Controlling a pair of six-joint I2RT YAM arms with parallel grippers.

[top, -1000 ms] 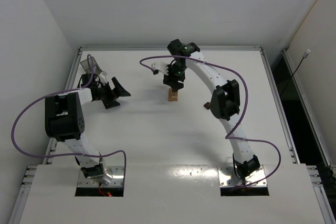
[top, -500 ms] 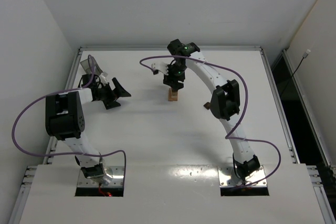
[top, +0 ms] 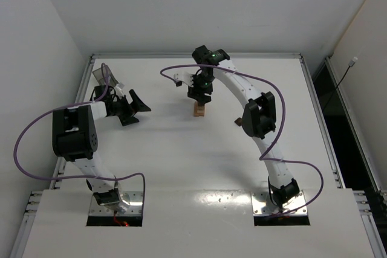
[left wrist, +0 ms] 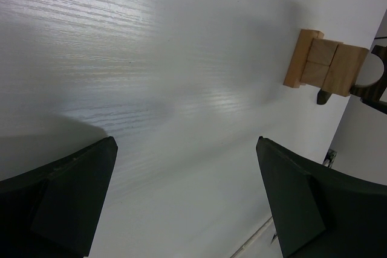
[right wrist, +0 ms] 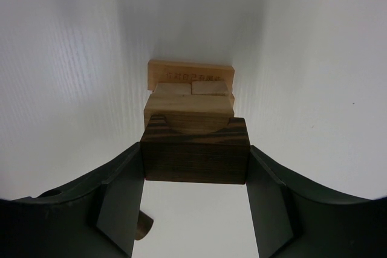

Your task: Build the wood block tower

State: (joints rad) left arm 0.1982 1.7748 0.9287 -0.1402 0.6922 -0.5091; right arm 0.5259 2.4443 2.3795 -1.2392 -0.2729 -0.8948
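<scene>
Left tool [left wrist: 186, 149]: fingers set wide apart, nothing held between them; hung low over the left part of the white surface [top: 181, 161], with the tower seen side-on from its wrist view

Right tool [right wrist: 195, 160]: clamped on the dark arch [right wrist: 196, 146], one finger pressed against each end face. The arch is held with its curved cut-out turned toward the tower [right wrist: 190, 98], directly above it and seemingly seated on the top block; firm contact cannot be told.

Tower, listed from the nearest piece in the right wrist view: one light tan block [right wrist: 188, 113] under the arch, two light tan cubes [right wrist: 190, 89] set side by side, and a flat base plank [right wrist: 191, 74] with faint stamped lettering. It is stood upright toward the far middle of the surface, well apart from the left tool.

Dark translucent tray [top: 100, 75]: placed at the far left corner of the surface, beyond the left arm
</scene>
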